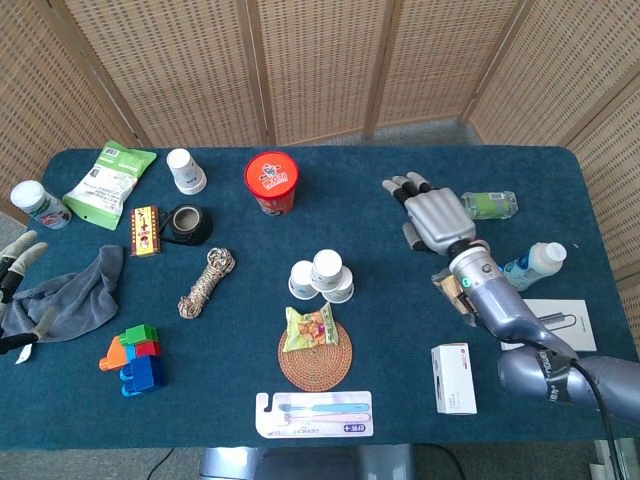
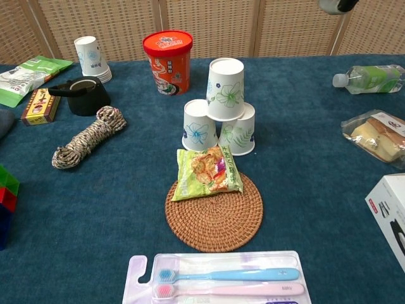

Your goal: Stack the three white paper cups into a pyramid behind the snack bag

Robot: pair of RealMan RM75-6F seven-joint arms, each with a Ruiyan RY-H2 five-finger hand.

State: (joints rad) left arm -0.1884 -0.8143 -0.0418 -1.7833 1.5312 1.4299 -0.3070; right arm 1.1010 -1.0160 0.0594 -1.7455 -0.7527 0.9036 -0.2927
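Observation:
Three white paper cups with a floral print stand as a pyramid just behind the snack bag (image 1: 308, 328) (image 2: 205, 171). The top cup (image 2: 225, 88) (image 1: 326, 266) rests upside down on the left cup (image 2: 197, 125) and the right cup (image 2: 240, 133). My right hand (image 1: 435, 218) hovers far to the right of the stack, fingers spread, holding nothing; in the chest view only a bit of this right hand (image 2: 338, 5) shows at the top edge. Only the fingertips of my left hand (image 1: 18, 262) show at the far left edge, apart and holding nothing.
A red noodle tub (image 1: 271, 181) stands behind the stack and a rattan coaster (image 1: 315, 364) lies under the snack bag. A rope (image 1: 206, 282), grey cloth (image 1: 70, 300) and toy bricks (image 1: 133, 358) lie left. A water bottle (image 1: 485, 205), milk bottle (image 1: 532, 266) and white box (image 1: 453, 378) lie right.

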